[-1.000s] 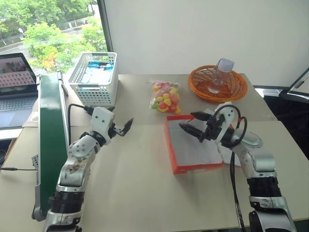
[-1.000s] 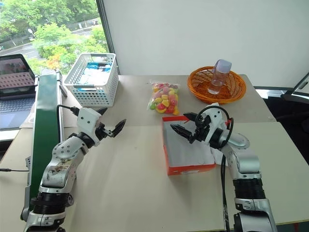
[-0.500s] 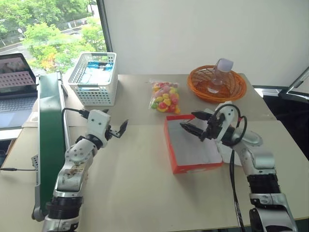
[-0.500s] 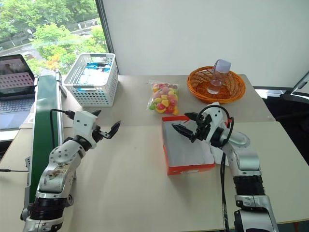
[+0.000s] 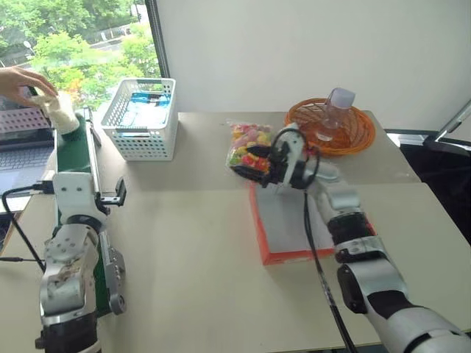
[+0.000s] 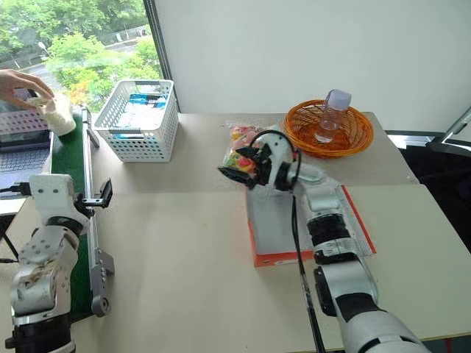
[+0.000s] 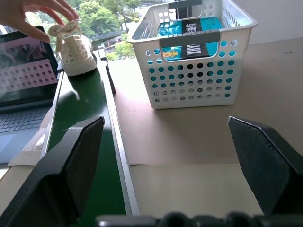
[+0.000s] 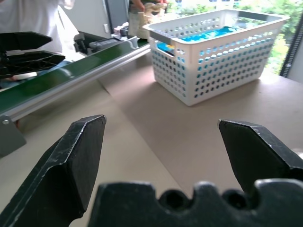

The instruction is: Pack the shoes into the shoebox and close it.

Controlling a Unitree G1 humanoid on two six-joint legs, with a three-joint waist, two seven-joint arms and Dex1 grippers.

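My biggest risk is reaching for the shoe [image 7: 75, 48] while a person's hand [image 7: 34, 14] is on it — I could hit the fingers or knock the shoe off the green conveyor belt [image 7: 80, 137], which runs along the tabletop's left edge. That shoe sits at the belt's far end, well ahead of my left gripper [image 7: 179, 156], whose fingers stand spread wide and empty over the belt's near stretch. My right gripper [image 5: 254, 160] is also spread wide with nothing in it, hovering near the far left corner of the shoebox [image 5: 294, 224], just beside the candy bag [image 5: 249, 140] — a careless sweep could snag that bag. The shoebox lies open and empty towards the tabletop's right side, well apart from the shoe.
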